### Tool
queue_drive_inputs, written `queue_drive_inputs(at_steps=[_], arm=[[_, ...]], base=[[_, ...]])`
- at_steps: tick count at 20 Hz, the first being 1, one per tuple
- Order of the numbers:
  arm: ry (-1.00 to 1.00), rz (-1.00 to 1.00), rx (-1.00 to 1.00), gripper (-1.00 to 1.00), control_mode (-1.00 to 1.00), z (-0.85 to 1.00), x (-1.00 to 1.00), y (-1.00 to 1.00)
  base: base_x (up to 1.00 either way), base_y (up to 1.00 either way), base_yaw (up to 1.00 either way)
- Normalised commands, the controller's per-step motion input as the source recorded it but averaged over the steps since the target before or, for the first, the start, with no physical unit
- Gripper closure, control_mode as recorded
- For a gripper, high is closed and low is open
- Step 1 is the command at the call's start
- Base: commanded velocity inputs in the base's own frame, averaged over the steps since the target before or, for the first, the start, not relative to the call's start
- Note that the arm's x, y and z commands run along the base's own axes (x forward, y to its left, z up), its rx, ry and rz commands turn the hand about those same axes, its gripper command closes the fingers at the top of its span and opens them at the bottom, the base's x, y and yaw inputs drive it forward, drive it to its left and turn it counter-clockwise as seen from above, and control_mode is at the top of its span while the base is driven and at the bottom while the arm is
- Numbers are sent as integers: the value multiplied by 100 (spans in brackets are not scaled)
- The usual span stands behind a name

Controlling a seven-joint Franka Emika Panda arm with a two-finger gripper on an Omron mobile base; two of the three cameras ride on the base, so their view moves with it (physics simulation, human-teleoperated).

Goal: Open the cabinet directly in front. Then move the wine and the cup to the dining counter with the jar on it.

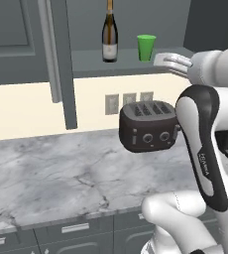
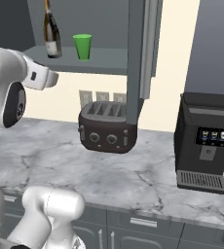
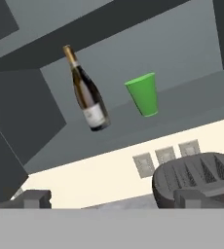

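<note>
A: From the left base view, we have the dark grey upper wall cabinet (image 1: 22, 39) with its door swung open and the long silver bar handle (image 1: 49, 49) edge-on to us. On its shelf stands the slim dark glass wine bottle with the cream label (image 1: 109, 32), upright, with the small bright green tapered cup (image 1: 146, 47) just beside it, apart from it.

B: And our claw (image 1: 168, 60) sits near the shelf edge, right of the cup. If we reach straight for the bottle from there, we judge the cup is the first thing we'd knock.

A: Right base view next. The open door (image 2: 136, 58) hangs down in front of the black four-slot toaster (image 2: 106, 126) on the grey-veined marble counter (image 2: 148, 182). A black coffee machine (image 2: 204, 141) stands further right.

B: So a wide swing of our arm on the way out could clip that door edge, or bring the bottle down onto the toaster.

A: Hand view. The bottle (image 3: 87, 95) and cup (image 3: 143, 94) lie ahead of us, tilted only because our hand is rolled. Our two finger tips (image 3: 36, 198) stand far apart, nothing between them.

B: Then the tall bottle is our worry: a grip too high on the neck, or a nudge before we close, and we judge it tips off the shelf.
</note>
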Motion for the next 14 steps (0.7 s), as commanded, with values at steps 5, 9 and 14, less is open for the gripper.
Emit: queue_drive_inputs(at_steps=[5,9,14], arm=[[2,0,-1,-100,-100,0,4,-2],[5,0,7,-100,-100,23,8,-32],[4,0,7,-100,-100,23,12,-45]], base=[[0,0,0],[0,0,0],[0,0,0]])
